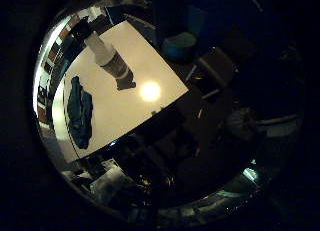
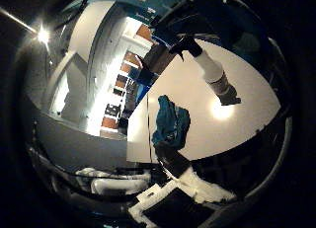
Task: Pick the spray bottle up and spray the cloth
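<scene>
The trigger head of the spray bottle (image 2: 210,70) stands out dark against the pale table, so its outline can be made out. The folds of the cloth (image 2: 170,122) are partly covered, in the thumb side view, by a dark part of the hand (image 2: 185,181), whose finger posture cannot be judged. The far edges of the table (image 1: 120,111) are swallowed by darkness.

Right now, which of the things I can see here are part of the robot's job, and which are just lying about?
Part of the job:
- white spray bottle with a dark trigger head, standing on the table
- crumpled teal cloth, lying on the table apart from the bottle
- pale glossy table carrying both

Just lying about:
- teal round stool beyond the table
- shelving along the wall
</scene>
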{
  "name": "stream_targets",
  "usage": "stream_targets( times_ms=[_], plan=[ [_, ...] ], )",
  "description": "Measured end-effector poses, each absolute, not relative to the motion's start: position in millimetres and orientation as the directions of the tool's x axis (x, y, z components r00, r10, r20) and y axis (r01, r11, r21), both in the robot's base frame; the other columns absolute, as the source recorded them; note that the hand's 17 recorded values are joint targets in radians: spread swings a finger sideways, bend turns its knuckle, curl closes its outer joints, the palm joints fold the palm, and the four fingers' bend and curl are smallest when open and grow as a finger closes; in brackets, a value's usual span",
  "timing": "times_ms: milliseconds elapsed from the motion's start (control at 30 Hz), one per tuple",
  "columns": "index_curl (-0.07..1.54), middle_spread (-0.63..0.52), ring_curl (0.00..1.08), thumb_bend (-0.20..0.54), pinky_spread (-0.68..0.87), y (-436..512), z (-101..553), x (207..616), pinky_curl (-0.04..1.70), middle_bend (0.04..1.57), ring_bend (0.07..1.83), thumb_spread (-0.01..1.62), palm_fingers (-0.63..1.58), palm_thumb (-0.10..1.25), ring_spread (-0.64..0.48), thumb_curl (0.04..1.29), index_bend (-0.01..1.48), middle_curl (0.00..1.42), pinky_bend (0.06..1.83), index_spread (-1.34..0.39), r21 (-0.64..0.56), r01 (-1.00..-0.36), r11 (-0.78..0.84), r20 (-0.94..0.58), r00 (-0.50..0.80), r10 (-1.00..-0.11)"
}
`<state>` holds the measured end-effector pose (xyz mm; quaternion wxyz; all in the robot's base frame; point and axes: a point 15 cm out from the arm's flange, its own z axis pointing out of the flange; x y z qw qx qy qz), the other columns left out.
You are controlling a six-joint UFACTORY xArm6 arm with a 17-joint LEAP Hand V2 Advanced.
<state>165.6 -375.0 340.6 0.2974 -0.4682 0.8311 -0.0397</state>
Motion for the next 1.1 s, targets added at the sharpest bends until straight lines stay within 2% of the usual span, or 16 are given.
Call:
stream_targets(
  times_ms=[233,300,400,567,800,1100],
  plan=[
    [0.27,0.19,0.26,-0.026,0.42,-396,325,168,0.03,0.25,0.43,1.01,0.07,0.52,0.24,0.31,0.16,0.34,0.82,-0.2,-0.321,-0.755,0.572,-0.49,-0.384,-0.783],
    [0.27,0.18,0.27,-0.026,0.43,-402,320,171,0.02,0.29,0.48,1.01,0.14,0.52,0.22,0.31,0.14,0.35,0.81,-0.2,-0.316,-0.753,0.577,-0.51,-0.378,-0.773],
    [0.26,0.14,0.29,-0.026,0.42,-406,317,182,0.01,0.33,0.55,1.01,0.2,0.53,0.19,0.31,0.15,0.36,0.82,-0.17,-0.322,-0.742,0.587,-0.56,-0.351,-0.75],
    [0.28,0.13,0.28,-0.026,0.41,-410,317,197,0.0,0.34,0.55,1.01,0.2,0.54,0.18,0.31,0.16,0.36,0.85,-0.15,-0.322,-0.738,0.593,-0.64,-0.292,-0.711],
    [0.3,0.16,0.26,-0.026,0.42,-406,314,216,0.0,0.33,0.51,1.01,0.17,0.56,0.2,0.32,0.16,0.36,0.85,-0.13,-0.305,-0.754,0.582,-0.731,-0.206,-0.65],
    [0.31,0.23,0.24,-0.028,0.43,-401,298,242,0.0,0.3,0.45,0.98,0.08,0.48,0.24,0.3,0.17,0.35,0.77,-0.08,-0.269,-0.807,0.526,-0.774,-0.144,-0.617]
  ],
)
